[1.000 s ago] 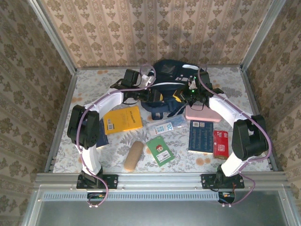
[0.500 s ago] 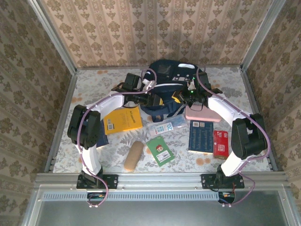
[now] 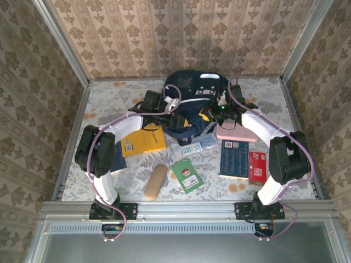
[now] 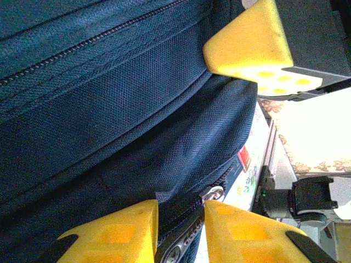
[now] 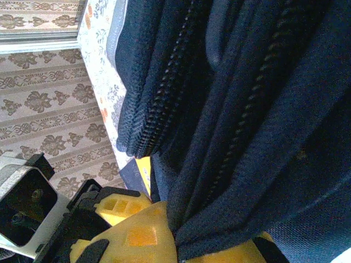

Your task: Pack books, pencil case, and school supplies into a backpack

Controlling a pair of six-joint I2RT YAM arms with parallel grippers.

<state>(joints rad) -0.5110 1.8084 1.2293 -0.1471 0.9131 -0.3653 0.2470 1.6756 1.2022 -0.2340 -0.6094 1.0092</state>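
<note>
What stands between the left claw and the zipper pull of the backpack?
Nothing visible. The zipper pull of the backpack lies right between the fingers of the left claw; whether they pinch it yet, I cannot tell.

Large dark navy fabric backpack point(image 3: 192, 104) showing white stripes and grey-white patches; its weave reading deep blue up close, zip teeth looking black. Flat bright yellow book point(image 3: 143, 139) glaring. Small green book point(image 3: 186, 174) carrying a red-and-white mark. Rectangular dark navy book point(image 3: 235, 159), small red pack point(image 3: 257, 167), pink rounded oblong box point(image 3: 236, 133), tan sausage-shaped roll point(image 3: 157, 181) and long blue-and-white flat packet point(image 3: 193, 147) standing out against the pale floral table surface point(image 3: 104, 104). Walls point(image 3: 181, 33) wearing tan damask. Left gripper point(image 4: 180, 219) fingers point(image 4: 118, 233) glowing yellow
</note>
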